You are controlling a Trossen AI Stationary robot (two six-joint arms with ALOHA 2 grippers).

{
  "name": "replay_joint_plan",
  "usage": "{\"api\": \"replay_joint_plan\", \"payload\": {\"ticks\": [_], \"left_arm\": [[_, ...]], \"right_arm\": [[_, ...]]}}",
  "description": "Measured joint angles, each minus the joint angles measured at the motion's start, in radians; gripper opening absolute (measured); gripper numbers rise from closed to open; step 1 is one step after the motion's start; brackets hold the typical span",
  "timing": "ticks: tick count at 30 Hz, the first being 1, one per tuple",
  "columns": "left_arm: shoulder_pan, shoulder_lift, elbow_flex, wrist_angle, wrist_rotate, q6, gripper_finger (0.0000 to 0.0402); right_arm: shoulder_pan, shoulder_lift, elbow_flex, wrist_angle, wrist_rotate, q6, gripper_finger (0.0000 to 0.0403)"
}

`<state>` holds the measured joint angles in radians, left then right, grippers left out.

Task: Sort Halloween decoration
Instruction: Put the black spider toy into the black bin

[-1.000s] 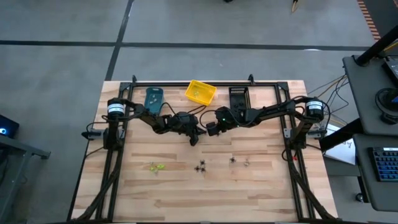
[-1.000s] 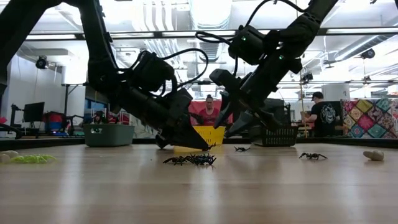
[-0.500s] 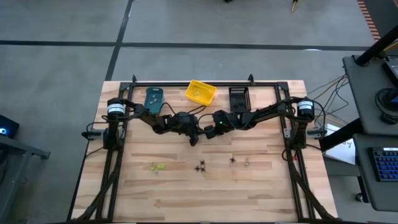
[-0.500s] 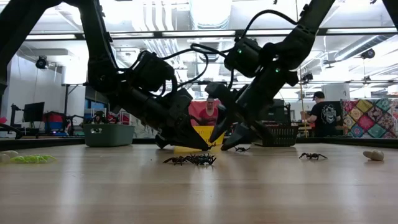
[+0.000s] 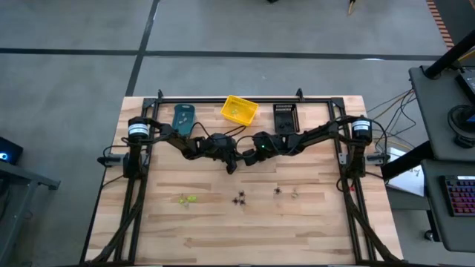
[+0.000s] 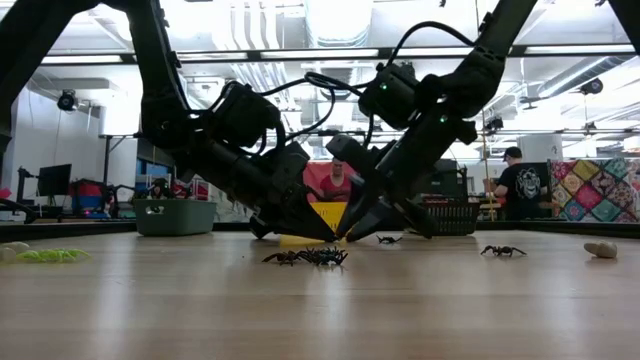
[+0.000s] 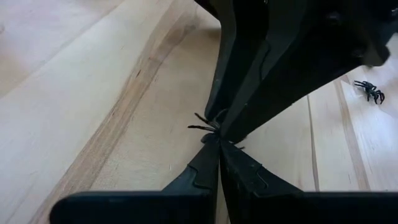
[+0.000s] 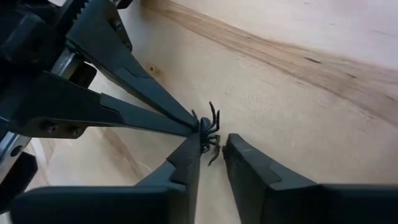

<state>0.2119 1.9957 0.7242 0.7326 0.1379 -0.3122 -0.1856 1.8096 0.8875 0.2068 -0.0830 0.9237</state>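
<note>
Since a second ago the right end effector [image 8: 214, 152] swung in beside the left end effector [image 7: 219, 138], fingers narrowed but still apart. Left one's clamped on a black spider [image 8: 209, 129] mid-table, legs splayed every way. Yellow bin [image 5: 239, 110] at the back holds something yellow-green; other spiders [image 5: 240, 198] sit nearer the front.

**Worktop and what lay on it**

The pale wooden worktop [image 5: 223, 230] carried three bins along its far edge: a teal bin [image 5: 183, 116], a yellow bin [image 5: 239, 110] and a black bin [image 5: 284, 115]. Nearer the front lay a yellow-green trinket [image 5: 187, 199], black spiders [image 5: 240, 199] [image 5: 277, 190] and a pale trinket [image 5: 295, 194].
</note>
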Motion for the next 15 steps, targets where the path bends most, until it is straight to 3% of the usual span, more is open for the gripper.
{"api": "replay_joint_plan", "payload": {"ticks": [5,15], "left_arm": [[0.000,0.000,0.000,-0.001,0.001,-0.002,0.0000],[0.000,-0.066,-0.004,-0.004,0.004,-0.017,0.0000]], "right_arm": [[0.000,0.001,0.000,0.010,0.000,-0.006,0.0017],[0.000,-0.008,0.000,0.011,-0.005,-0.006,0.0009]]}}
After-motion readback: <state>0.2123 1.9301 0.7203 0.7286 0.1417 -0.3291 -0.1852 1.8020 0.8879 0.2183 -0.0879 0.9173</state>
